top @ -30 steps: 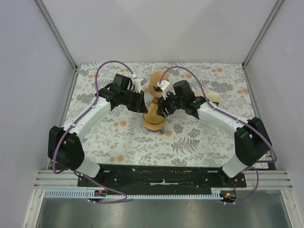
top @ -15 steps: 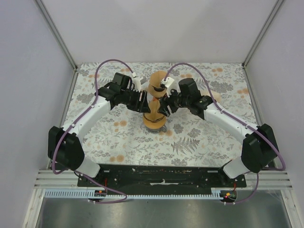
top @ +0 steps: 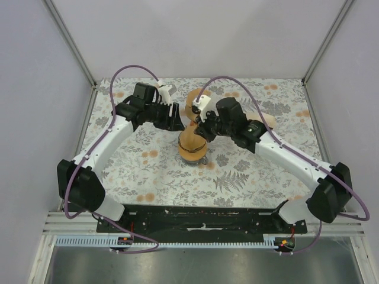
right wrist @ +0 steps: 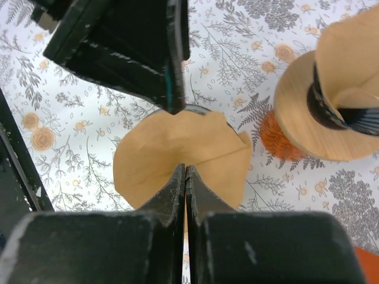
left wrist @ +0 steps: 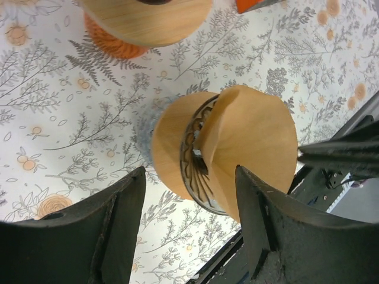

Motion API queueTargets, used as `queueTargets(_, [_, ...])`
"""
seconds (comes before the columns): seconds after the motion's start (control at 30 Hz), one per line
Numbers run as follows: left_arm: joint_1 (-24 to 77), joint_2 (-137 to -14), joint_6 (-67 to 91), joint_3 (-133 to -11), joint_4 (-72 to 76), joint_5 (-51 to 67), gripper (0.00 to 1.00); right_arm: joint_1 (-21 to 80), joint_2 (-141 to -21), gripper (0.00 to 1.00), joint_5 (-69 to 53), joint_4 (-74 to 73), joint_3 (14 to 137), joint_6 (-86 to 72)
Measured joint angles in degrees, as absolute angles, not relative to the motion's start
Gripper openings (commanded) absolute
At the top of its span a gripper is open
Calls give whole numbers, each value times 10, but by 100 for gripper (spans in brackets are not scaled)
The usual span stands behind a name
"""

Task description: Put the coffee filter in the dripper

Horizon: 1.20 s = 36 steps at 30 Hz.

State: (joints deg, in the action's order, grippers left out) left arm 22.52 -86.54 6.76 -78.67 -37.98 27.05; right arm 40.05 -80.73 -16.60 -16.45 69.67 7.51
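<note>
The brown paper coffee filter (top: 189, 139) stands in the dripper (top: 192, 152), a wooden collar with a wire cone, on the flowered cloth mid-table. In the left wrist view the filter (left wrist: 254, 136) leans out of the dripper (left wrist: 169, 142) with one side raised. My left gripper (top: 179, 121) (left wrist: 189, 177) is open just left of it, holding nothing. My right gripper (top: 200, 129) (right wrist: 185, 167) is shut, its tips against the filter (right wrist: 177, 148). Whether paper is pinched between them does not show.
A wooden stand (top: 195, 100) (right wrist: 302, 118) with a black ring and folded filters sits just behind the dripper, on an orange mat (right wrist: 275, 139). A tan object (top: 265, 121) lies behind the right arm. Frame posts and walls border the cloth.
My left gripper let go of the filter and drew back to the left. The filter stayed in the dripper. My right gripper moved in over it and shut.
</note>
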Motion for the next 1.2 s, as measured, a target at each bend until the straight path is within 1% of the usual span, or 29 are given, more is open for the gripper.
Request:
queueTargets(0.1, [209, -865, 82, -783, -376, 269, 66, 430, -848, 0, -134, -200, 739, 71])
queueTargets(0.2, [188, -865, 109, -766, -369, 276, 66, 460, -921, 0, -87, -248, 802, 62])
queueTargets(0.37, [157, -865, 156, -725, -357, 304, 66, 487, -985, 0, -39, -309, 834, 43])
queueTargets(0.47, [155, -865, 178, -701, -343, 323, 65, 497, -1014, 0, -24, -336, 856, 40])
queueTargets(0.6, [156, -865, 198, -679, -332, 343, 59, 507, -1039, 0, -12, -349, 872, 36])
queueTargets(0.97, [155, -861, 216, -656, -305, 377, 33, 509, -1058, 0, -10, -353, 875, 28])
queueTargets(1.03, [155, -860, 217, -653, -300, 379, 29, 509, -1058, 0, -10, -354, 876, 28])
queueTargets(1.2, [156, -859, 217, -652, -296, 383, 27, 509, -1056, 0, -7, -355, 879, 28])
